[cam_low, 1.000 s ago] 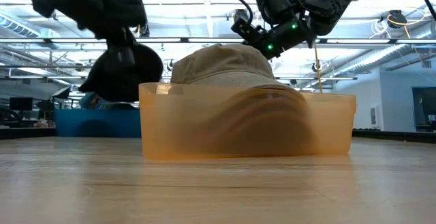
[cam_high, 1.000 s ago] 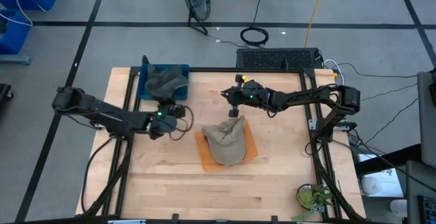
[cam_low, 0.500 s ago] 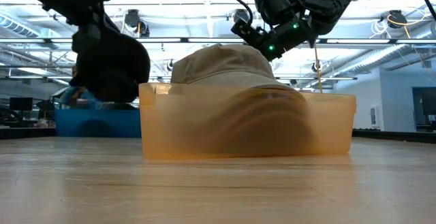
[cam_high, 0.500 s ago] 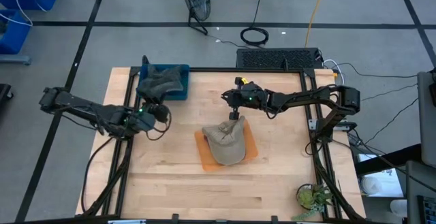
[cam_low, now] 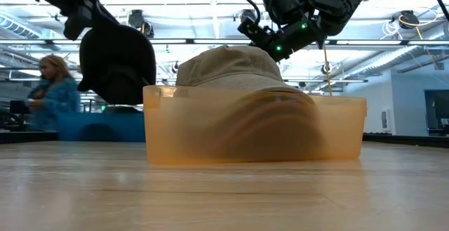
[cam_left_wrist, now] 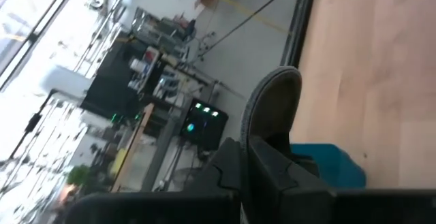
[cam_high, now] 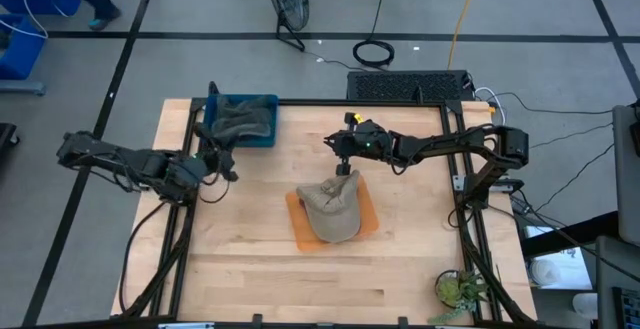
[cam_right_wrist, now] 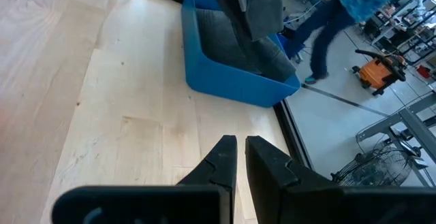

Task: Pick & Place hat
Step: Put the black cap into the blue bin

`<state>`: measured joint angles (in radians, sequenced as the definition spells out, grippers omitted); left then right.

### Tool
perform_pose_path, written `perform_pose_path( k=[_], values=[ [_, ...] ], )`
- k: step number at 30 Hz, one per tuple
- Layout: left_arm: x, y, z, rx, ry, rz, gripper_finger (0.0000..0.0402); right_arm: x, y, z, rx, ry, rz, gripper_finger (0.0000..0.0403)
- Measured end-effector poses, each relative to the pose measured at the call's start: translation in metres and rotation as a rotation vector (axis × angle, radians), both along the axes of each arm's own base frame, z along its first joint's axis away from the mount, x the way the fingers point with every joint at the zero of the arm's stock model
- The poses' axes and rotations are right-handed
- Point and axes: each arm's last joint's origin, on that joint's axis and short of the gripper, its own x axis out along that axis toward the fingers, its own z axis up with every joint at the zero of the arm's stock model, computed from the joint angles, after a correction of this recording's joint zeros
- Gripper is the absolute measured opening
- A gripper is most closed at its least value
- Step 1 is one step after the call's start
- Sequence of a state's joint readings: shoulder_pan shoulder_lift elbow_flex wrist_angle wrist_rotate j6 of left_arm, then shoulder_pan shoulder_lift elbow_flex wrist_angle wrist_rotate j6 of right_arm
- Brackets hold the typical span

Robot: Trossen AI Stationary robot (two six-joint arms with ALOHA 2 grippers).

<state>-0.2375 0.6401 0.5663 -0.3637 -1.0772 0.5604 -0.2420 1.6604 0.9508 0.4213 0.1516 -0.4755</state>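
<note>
The table (cam_high: 250, 269) was pale wood planks on a black frame, grey floor around it; a person (cam_low: 50, 90) in blue stood far left in the room behind. My left gripper (cam_high: 205, 162) hung by the table's left edge, fingers clamped on a grey hat (cam_high: 237, 121) drooping over the blue bin (cam_high: 262, 135). A tan cloth hat (cam_high: 333, 207) lay in the orange tray (cam_high: 300, 231) mid-table. My right gripper (cam_high: 343, 164) hovered just behind that tray, fingers together, empty.
</note>
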Motion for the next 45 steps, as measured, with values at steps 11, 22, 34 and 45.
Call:
perform_pose_path(
  k=[11, 22, 34, 45],
  values=[
    [-0.023, 0.007, 0.01, 0.015, -0.038, -0.018, 0.0011, -0.001, 0.001, -0.002, 0.045, 0.01, -0.014, 0.002],
    [-0.025, 0.031, 0.001, 0.004, -0.029, 0.119, 0.0014, -0.002, 0.001, -0.004, 0.066, 0.025, -0.021, 0.002],
    [-0.016, 0.048, -0.013, 0.142, 0.008, 0.057, 0.0038, -0.003, 0.002, -0.007, 0.073, 0.053, -0.022, 0.002],
    [-0.013, 0.049, -0.006, 0.245, 0.035, -0.065, 0.0033, -0.003, -0.001, -0.006, 0.04, 0.053, -0.017, 0.002]
  ],
)
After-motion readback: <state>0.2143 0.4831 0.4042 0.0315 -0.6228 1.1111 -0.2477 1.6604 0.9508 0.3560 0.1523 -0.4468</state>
